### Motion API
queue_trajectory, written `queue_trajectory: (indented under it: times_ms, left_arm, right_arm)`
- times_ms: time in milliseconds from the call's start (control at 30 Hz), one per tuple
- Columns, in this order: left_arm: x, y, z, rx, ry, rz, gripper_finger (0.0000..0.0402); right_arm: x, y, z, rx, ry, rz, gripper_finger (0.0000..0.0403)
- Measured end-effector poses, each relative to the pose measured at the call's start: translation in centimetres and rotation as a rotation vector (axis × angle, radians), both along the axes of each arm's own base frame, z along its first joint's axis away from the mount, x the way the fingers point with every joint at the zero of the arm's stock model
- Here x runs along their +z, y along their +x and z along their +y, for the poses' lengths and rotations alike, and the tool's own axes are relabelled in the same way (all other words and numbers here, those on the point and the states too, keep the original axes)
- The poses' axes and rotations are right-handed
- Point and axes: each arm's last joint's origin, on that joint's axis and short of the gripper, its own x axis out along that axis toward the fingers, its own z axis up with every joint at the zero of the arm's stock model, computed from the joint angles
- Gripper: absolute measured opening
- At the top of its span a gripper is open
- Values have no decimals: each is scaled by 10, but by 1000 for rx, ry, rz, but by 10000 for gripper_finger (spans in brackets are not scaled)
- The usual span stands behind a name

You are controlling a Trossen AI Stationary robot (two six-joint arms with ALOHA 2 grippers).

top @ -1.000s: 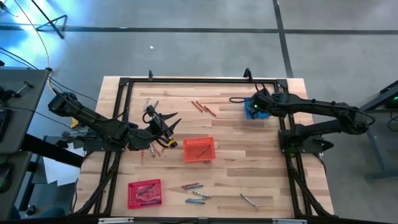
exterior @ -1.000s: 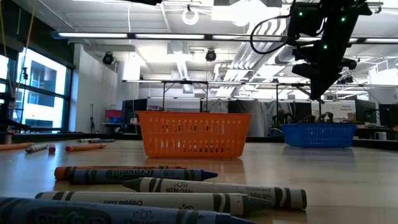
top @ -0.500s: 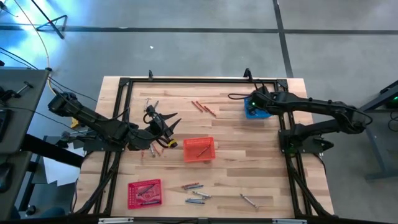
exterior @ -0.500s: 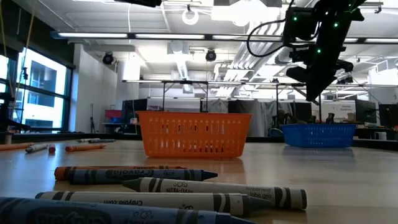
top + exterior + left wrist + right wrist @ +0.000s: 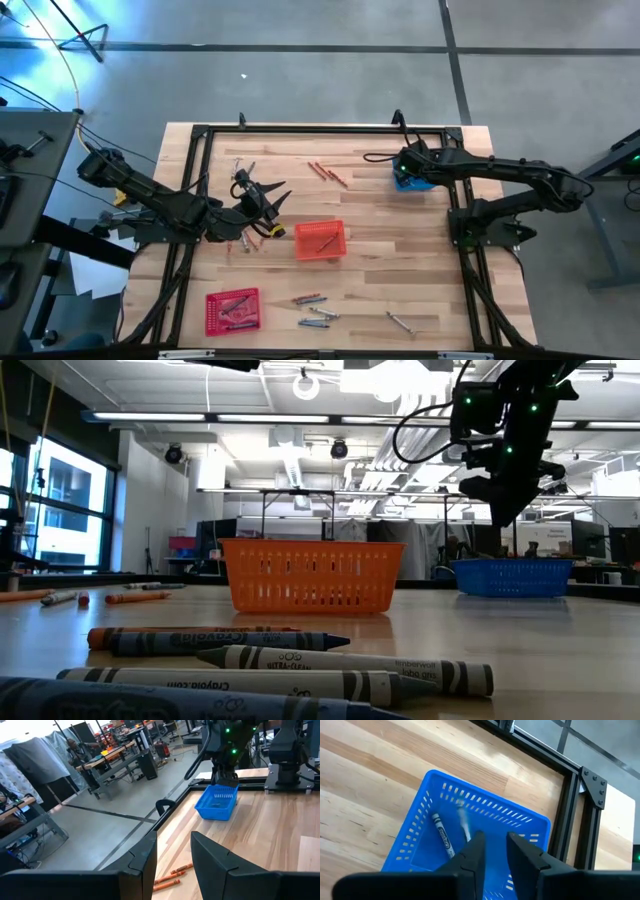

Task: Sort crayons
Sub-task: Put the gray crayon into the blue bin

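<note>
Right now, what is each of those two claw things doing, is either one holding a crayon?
Left gripper: jaws open, holding nothing, waiting over the table.
Right gripper: jaws apart over the blue basket, nothing between them; crayons lie inside.

Right gripper [image 5: 492, 851] above the corner basket [image 5: 420, 820]; two crayons [image 5: 443, 835] lie in it just ahead of the jaws. Left gripper [image 5: 172, 854] over the table [image 5: 280, 830]; loose crayons [image 5: 174, 873] lie just beyond its jaws, the basket far ahead
</note>
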Motion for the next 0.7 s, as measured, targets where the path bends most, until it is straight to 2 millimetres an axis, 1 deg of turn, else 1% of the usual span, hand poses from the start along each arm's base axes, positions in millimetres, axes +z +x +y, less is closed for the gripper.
queue_trajectory:
  times_ms: [233, 300, 367, 467, 567, 633, 700]
  left_arm:
    - [0, 0, 0, 0, 0, 0, 106]
    - [0, 0, 0, 0, 0, 0, 106]
    - [0, 0, 0, 0, 0, 0, 106]
    - [0, 0, 0, 0, 1, 1, 106]
    - [-1, 0, 0, 0, 6, 12, 106]
    - [-2, -1, 0, 1, 10, 21, 106]
    - [-3, -1, 1, 1, 16, 36, 106]
  right_arm:
    - [0, 0, 0, 3, 11, -3, 87]
    - [-1, 1, 2, 18, 85, -38, 87]
    - [-3, 4, 8, 67, 228, -96, 87]
    - [-4, 11, 25, 190, 467, -179, 87]
    - [-4, 19, 51, 297, 653, -232, 87]
    - [-3, 22, 71, 352, 758, -239, 87]
    - [-3, 23, 92, 371, 809, -224, 87]
